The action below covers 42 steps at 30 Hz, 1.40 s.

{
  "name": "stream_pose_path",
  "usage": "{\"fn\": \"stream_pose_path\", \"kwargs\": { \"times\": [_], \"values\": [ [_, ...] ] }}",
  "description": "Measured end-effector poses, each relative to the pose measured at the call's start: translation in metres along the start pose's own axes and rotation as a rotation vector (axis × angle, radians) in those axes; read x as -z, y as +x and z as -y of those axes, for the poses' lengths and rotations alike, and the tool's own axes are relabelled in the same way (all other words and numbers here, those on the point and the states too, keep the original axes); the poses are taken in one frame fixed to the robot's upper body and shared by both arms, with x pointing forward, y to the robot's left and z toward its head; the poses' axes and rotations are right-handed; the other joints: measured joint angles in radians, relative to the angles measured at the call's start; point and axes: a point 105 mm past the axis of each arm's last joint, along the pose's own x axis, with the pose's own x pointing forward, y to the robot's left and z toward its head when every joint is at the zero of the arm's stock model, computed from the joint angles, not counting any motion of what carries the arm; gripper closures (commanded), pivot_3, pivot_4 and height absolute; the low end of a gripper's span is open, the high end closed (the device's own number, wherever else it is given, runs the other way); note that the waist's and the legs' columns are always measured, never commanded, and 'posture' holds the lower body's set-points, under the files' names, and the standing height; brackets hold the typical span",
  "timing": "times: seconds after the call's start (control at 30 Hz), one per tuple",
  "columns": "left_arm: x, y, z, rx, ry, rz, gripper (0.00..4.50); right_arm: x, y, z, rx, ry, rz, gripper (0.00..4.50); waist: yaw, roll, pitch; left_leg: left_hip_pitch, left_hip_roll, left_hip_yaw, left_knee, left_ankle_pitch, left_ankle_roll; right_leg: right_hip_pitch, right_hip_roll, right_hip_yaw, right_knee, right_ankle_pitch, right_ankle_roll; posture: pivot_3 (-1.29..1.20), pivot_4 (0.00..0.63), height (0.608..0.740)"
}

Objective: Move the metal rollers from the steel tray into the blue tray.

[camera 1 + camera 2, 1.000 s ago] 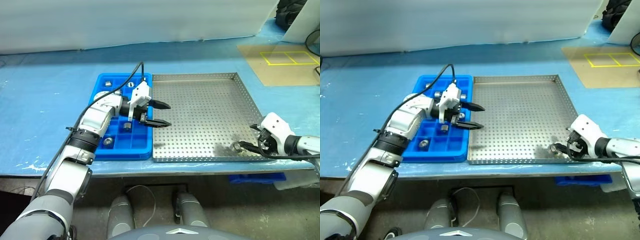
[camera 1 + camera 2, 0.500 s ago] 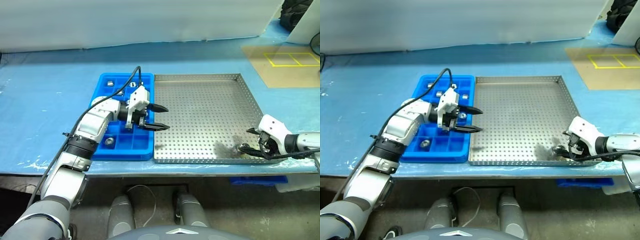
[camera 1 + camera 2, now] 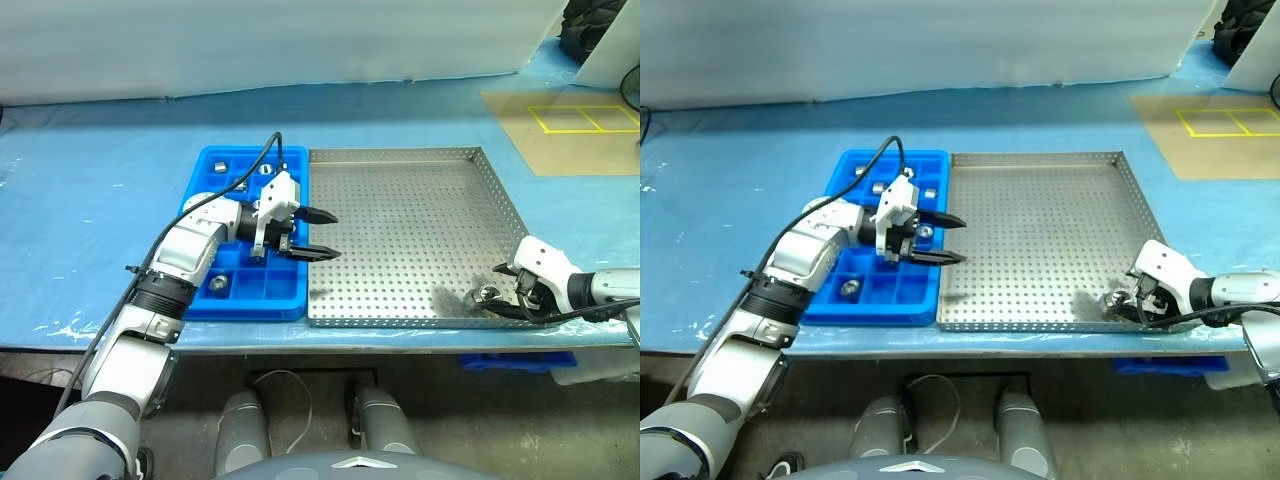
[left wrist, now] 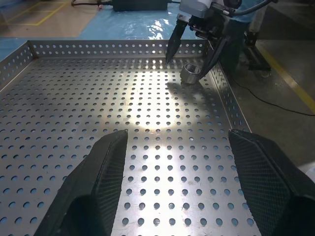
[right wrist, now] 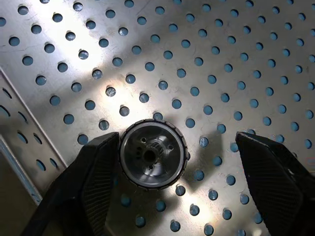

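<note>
Blue sheeting covered the surface [image 3: 90, 200], on which the blue tray [image 3: 205, 300] and the steel tray [image 3: 400, 155] lay side by side, rims touching, likely so each transfer stayed short. Several rollers [image 3: 216, 284] sat singly in the blue tray's compartments, which suggested the job was well along. One roller [image 5: 153, 155] remained in the steel tray, on the perforated floor near the front right corner, close to the rim.

The right end effector [image 5: 174, 162] was lowered over it, pointing down, its two fingers open and straddling it: one finger [image 5: 93, 177] just beside or touching the roller's edge, the other well apart. It gripped nothing yet; this looked like the moment before a pinch.

The left end effector [image 3: 312, 235] hovered at the seam between the trays, fingers apart and empty, well away from the roller and apparently waiting.
</note>
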Motion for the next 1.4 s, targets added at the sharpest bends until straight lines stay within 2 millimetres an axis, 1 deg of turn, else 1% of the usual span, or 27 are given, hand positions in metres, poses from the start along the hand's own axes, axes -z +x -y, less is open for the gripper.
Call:
{"fn": "stream_pose_path", "kwargs": {
  "times": [0.03, 0.07, 0.13, 0.17, 0.23, 0.27, 0.57, 0.67, 0.73, 0.8, 0.83, 0.9, 0.93, 0.97, 1.07, 1.17, 1.23, 1.27, 1.33, 1.4],
  "values": [
    [0.000, 0.000, 0.000, 0.000, 0.000, 0.000, 1.02, 0.000, 0.000, -0.001, -0.003, -0.001, 0.000, 1.49, 0.000, 0.000, 0.000, 0.000, 0.000, 0.000, 0.000, 0.000, 0.000, 0.000, 0.000, 0.000, 0.000, 0.000, 0.000, -0.35, 0.150, 0.740],
    [0.000, 0.000, 0.000, 0.000, 0.000, 0.000, 1.02, 0.000, 0.001, 0.000, -0.001, -0.003, -0.002, 1.49, 0.000, 0.000, 0.000, 0.000, 0.000, 0.000, 0.000, 0.000, 0.000, 0.000, 0.000, 0.000, 0.000, 0.000, 0.000, -0.35, 0.150, 0.740],
    [0.000, 0.000, 0.001, 0.002, 0.002, 0.001, 1.02, 0.001, 0.000, 0.000, 0.001, -0.002, -0.004, 1.99, 0.000, 0.000, 0.000, 0.000, 0.000, 0.000, 0.000, 0.000, 0.000, 0.000, 0.000, 0.000, 0.000, 0.000, 0.000, -0.35, 0.150, 0.740],
    [-0.001, 0.000, 0.001, 0.002, 0.004, 0.001, 1.02, 0.001, 0.000, 0.000, -0.002, 0.000, -0.004, 2.16, 0.000, 0.000, 0.000, 0.000, 0.000, 0.000, 0.000, 0.000, 0.000, 0.000, 0.000, 0.000, 0.000, 0.000, 0.000, -0.35, 0.150, 0.740],
    [-0.001, 0.000, 0.002, 0.004, 0.006, 0.000, 1.02, 0.000, 0.000, 0.000, -0.003, -0.010, 0.002, 2.77, -0.001, 0.000, 0.000, 0.000, 0.000, 0.000, 0.000, 0.000, 0.000, 0.000, 0.000, 0.000, 0.000, 0.000, 0.000, -0.35, 0.150, 0.740],
    [-0.002, 0.001, 0.002, 0.005, 0.008, 0.001, 1.02, 0.000, 0.000, 0.000, 0.002, -0.013, 0.002, 2.88, 0.000, 0.000, 0.000, 0.000, 0.000, 0.000, 0.001, 0.000, 0.000, 0.001, 0.000, 0.000, 0.000, 0.000, 0.000, -0.35, 0.150, 0.740],
    [-0.002, 0.000, 0.002, 0.004, 0.008, 0.000, 1.02, -0.002, 0.002, 0.000, 0.005, -0.015, 0.013, 2.88, -0.001, 0.000, 0.000, 0.001, 0.000, 0.000, 0.001, 0.000, 0.000, 0.000, 0.000, 0.000, 0.000, 0.000, 0.001, -0.34, 0.150, 0.740],
    [-0.001, 0.000, 0.002, 0.004, 0.008, -0.002, 1.02, -0.004, 0.002, -0.001, -0.002, -0.020, 0.019, 2.88, -0.001, 0.000, 0.000, 0.000, 0.000, 0.000, 0.000, 0.000, 0.000, 0.000, 0.000, 0.000, 0.000, 0.000, 0.001, -0.34, 0.150, 0.740],
    [-0.001, -0.002, 0.002, 0.000, 0.008, -0.007, 1.02, -0.011, 0.006, 0.001, 0.015, 0.001, 0.044, 2.88, -0.004, 0.000, 0.000, 0.000, 0.000, 0.000, 0.000, 0.000, 0.000, -0.001, 0.000, 0.000, 0.000, 0.000, 0.001, -0.34, 0.150, 0.740],
    [-0.001, -0.004, 0.001, -0.004, 0.011, -0.014, 1.02, -0.027, 0.009, 0.004, 0.028, 0.017, 0.101, 2.88, -0.006, 0.000, 0.000, 0.000, 0.000, 0.000, 0.000, 0.000, 0.000, -0.002, 0.000, 0.001, 0.001, 0.000, 0.001, -0.33, 0.150, 0.740],
    [0.000, -0.007, 0.001, -0.008, 0.015, -0.023, 1.02, -0.041, 0.010, 0.004, 0.024, 0.022, 0.140, 2.88, -0.007, 0.000, 0.000, 0.000, 0.000, 0.000, 0.000, 0.000, 0.000, -0.003, 0.001, 0.001, 0.001, 0.000, 0.001, -0.33, 0.150, 0.740],
    [0.001, -0.016, -0.001, -0.017, 0.027, -0.052, 1.02, -0.084, 0.010, -0.006, -0.020, 0.008, 0.277, 2.88, -0.011, 0.001, 0.000, 0.001, 0.002, 0.000, -0.003, 0.002, -0.003, -0.004, 0.002, 0.000, 0.002, 0.000, 0.000, -0.31, 0.150, 0.740],
    [0.001, -0.019, -0.001, -0.017, 0.033, -0.059, 1.02, -0.099, 0.009, -0.011, -0.042, -0.001, 0.323, 2.88, -0.009, 0.001, 0.000, 0.002, 0.001, 0.000, -0.005, 0.002, -0.004, -0.004, 0.002, 0.000, 0.002, 0.000, 0.000, -0.31, 0.150, 0.740],
    [0.000, -0.023, -0.001, -0.018, 0.045, -0.073, 1.02, -0.119, 0.007, -0.018, -0.073, -0.016, 0.382, 2.88, -0.005, 0.001, 0.000, 0.002, 0.002, 0.000, -0.006, 0.003, -0.005, -0.004, 0.002, 0.000, 0.002, 0.000, 0.000, -0.30, 0.150, 0.740],
    [-0.005, -0.040, -0.003, -0.041, 0.082, -0.111, 1.02, -0.155, 0.007, -0.034, -0.154, -0.038, 0.477, 2.88, 0.004, 0.001, 0.000, 0.002, 0.001, 0.000, -0.008, 0.003, -0.005, -0.004, 0.001, -0.001, 0.001, 0.004, -0.006, -0.26, 0.150, 0.740],
    [-0.011, -0.057, -0.008, -0.083, 0.107, -0.132, 1.02, -0.169, 0.013, -0.045, -0.221, -0.035, 0.499, 2.88, 0.016, 0.001, 0.000, 0.001, 0.001, 0.000, -0.008, 0.003, -0.005, -0.004, 0.001, -0.001, 0.001, 0.004, -0.007, -0.20, 0.150, 0.740],
    [-0.015, -0.072, -0.009, -0.113, 0.116, -0.155, 1.02, -0.182, 0.017, -0.051, -0.267, -0.046, 0.527, 2.88, 0.026, 0.001, 0.000, 0.001, 0.001, 0.000, -0.008, 0.003, -0.005, -0.005, 0.001, -0.001, 0.001, 0.004, -0.007, -0.16, 0.150, 0.740],
    [-0.018, -0.075, -0.009, -0.120, 0.125, -0.157, 1.02, -0.187, 0.018, -0.053, -0.281, -0.053, 0.539, 2.88, 0.029, 0.001, 0.000, 0.001, 0.001, 0.001, -0.009, 0.004, -0.007, -0.005, 0.001, -0.001, 0.001, 0.004, -0.007, -0.13, 0.150, 0.740],
    [-0.024, -0.086, -0.003, -0.133, 0.148, -0.178, 1.02, -0.198, 0.023, -0.059, -0.335, -0.078, 0.553, 2.88, 0.032, 0.001, 0.000, 0.002, 0.001, 0.000, -0.011, 0.005, -0.009, -0.005, 0.001, -0.001, 0.002, 0.004, -0.007, -0.10, 0.150, 0.740],
    [-0.022, -0.094, 0.004, -0.141, 0.138, -0.197, 1.02, -0.202, 0.028, -0.064, -0.381, -0.090, 0.554, 2.88, 0.039, 0.001, 0.000, 0.002, 0.001, 0.000, -0.012, 0.005, -0.010, -0.005, 0.001, -0.001, 0.002, 0.004, -0.007, -0.05, 0.150, 0.740]
  ]
}}
